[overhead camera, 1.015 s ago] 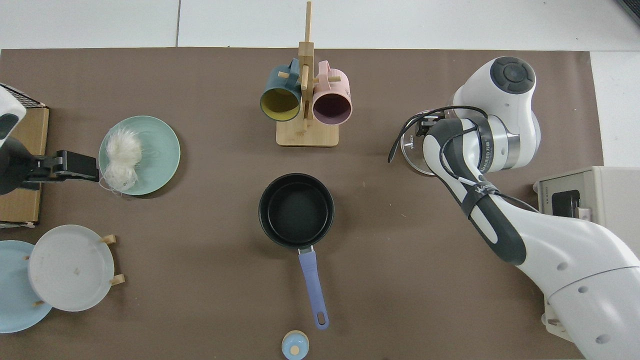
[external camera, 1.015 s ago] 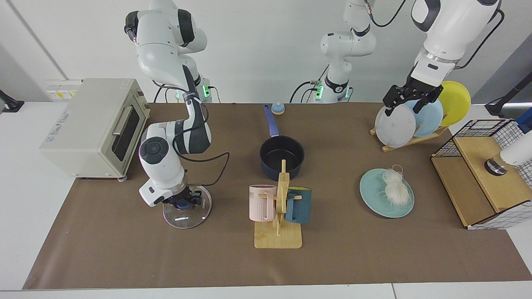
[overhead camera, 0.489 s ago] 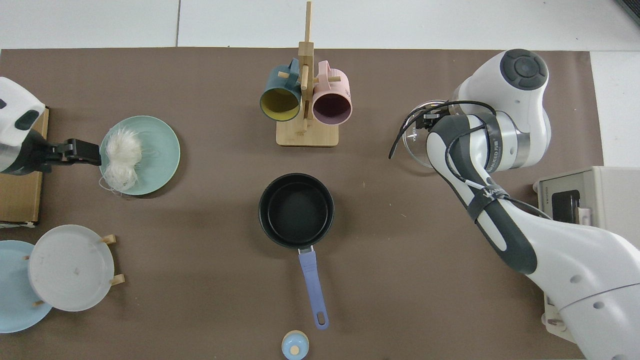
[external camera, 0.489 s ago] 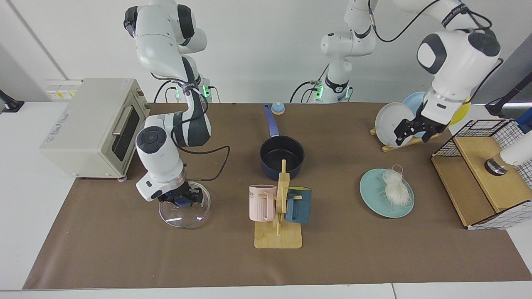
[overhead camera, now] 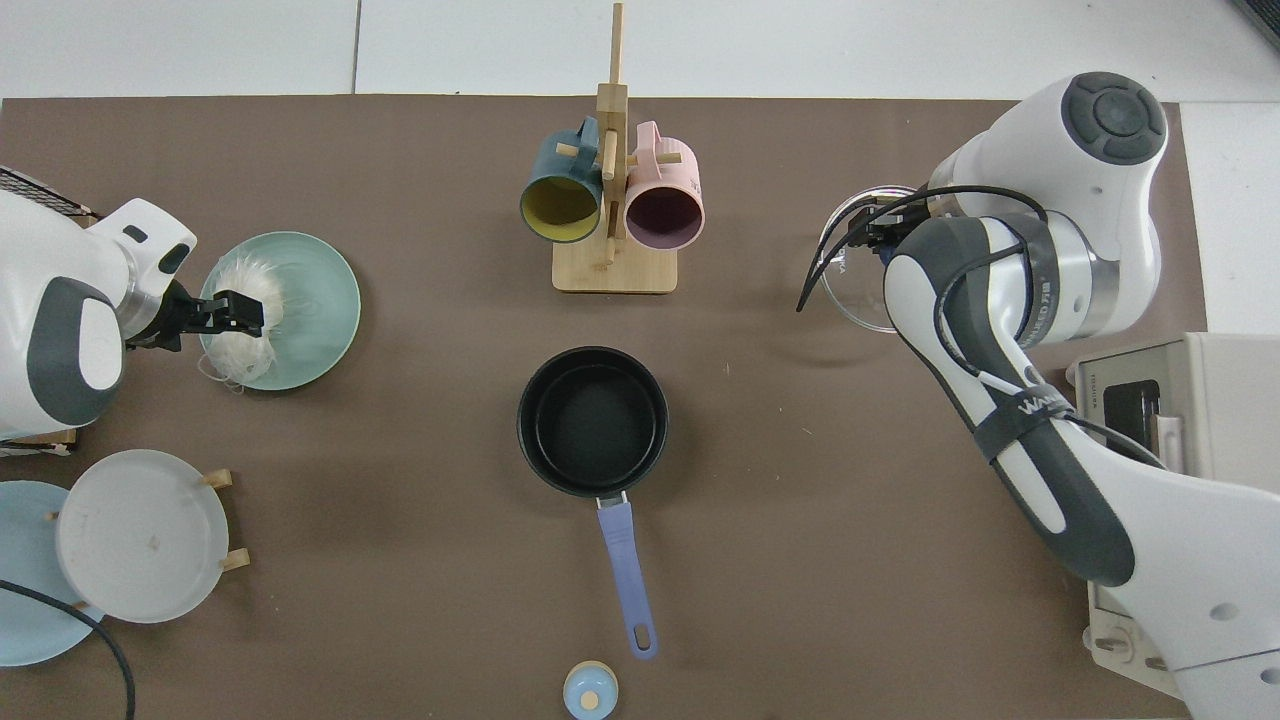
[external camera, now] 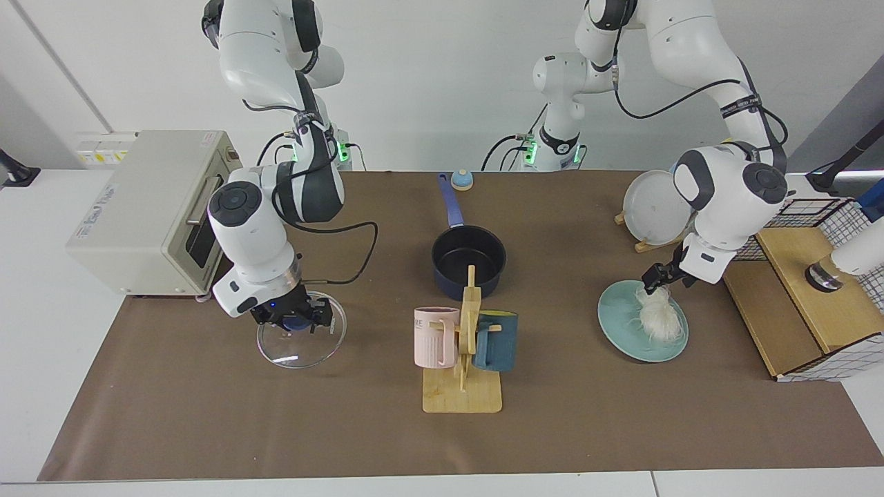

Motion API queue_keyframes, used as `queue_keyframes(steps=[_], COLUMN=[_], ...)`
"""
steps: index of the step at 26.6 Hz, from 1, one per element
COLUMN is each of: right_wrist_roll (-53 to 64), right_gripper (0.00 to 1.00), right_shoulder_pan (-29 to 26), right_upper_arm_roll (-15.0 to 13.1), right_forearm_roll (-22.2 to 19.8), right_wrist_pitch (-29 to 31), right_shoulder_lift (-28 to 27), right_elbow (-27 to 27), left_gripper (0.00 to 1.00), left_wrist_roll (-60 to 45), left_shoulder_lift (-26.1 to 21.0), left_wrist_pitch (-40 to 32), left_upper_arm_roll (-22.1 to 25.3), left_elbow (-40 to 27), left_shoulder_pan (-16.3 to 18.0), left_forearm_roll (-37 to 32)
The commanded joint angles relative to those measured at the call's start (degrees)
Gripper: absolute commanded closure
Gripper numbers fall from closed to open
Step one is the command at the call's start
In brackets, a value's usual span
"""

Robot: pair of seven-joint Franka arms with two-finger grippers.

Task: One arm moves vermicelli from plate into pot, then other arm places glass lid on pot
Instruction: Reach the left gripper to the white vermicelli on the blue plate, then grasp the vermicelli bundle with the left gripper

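vermicelli (external camera: 655, 316) just under left fingers (external camera: 658, 277)

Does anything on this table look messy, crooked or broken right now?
Only slightly: a few loose strands of the vermicelli trail over the edge of the teal plate onto the table cover, beside the left gripper. Nothing looks broken or spilled.
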State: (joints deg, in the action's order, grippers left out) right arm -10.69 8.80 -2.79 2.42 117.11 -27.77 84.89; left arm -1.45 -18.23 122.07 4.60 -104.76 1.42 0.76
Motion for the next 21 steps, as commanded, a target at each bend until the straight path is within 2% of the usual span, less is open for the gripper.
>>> queue_keyframes(steps=[1,6,12,18,21], right_wrist_roll=[-0.74,1.1,2.34,2.34,2.25], right_gripper=[1.0,1.0,1.0,1.0,1.0], right_shoulder_pan=[-0.45,-0.63,-1.06,-1.07,-1.07], right_upper_arm_roll=[0.41,0.41,0.41,0.33,0.41], right_forearm_roll=[1.0,1.0,1.0,1.0,1.0], right_wrist_pitch=[-2.85,-5.57,-7.86,-7.86,-7.86], right_shoulder_lift=[3.6,4.57,5.62,6.33,6.42], right_elbow=[1.86,2.3,2.38,3.53,3.7], left_gripper=[0.01,0.01,0.02,0.03,0.06], left_wrist_roll=[-0.92,-6.8,-6.72,-6.63,-6.81], left_shoulder_lift=[0.66,-0.66,-1.72,-3.12,-3.74], left_wrist_pitch=[3.34,10.63,11.26,13.11,13.54], left_upper_arm_roll=[-0.2,-0.2,-0.29,-0.38,-0.38], left_elbow=[-2.47,-2.03,0.34,-0.1,-0.54], left_shoulder_pan=[0.33,0.42,0.42,0.07,-0.19], left_forearm_roll=[0.12,0.64,0.47,0.29,0.29])
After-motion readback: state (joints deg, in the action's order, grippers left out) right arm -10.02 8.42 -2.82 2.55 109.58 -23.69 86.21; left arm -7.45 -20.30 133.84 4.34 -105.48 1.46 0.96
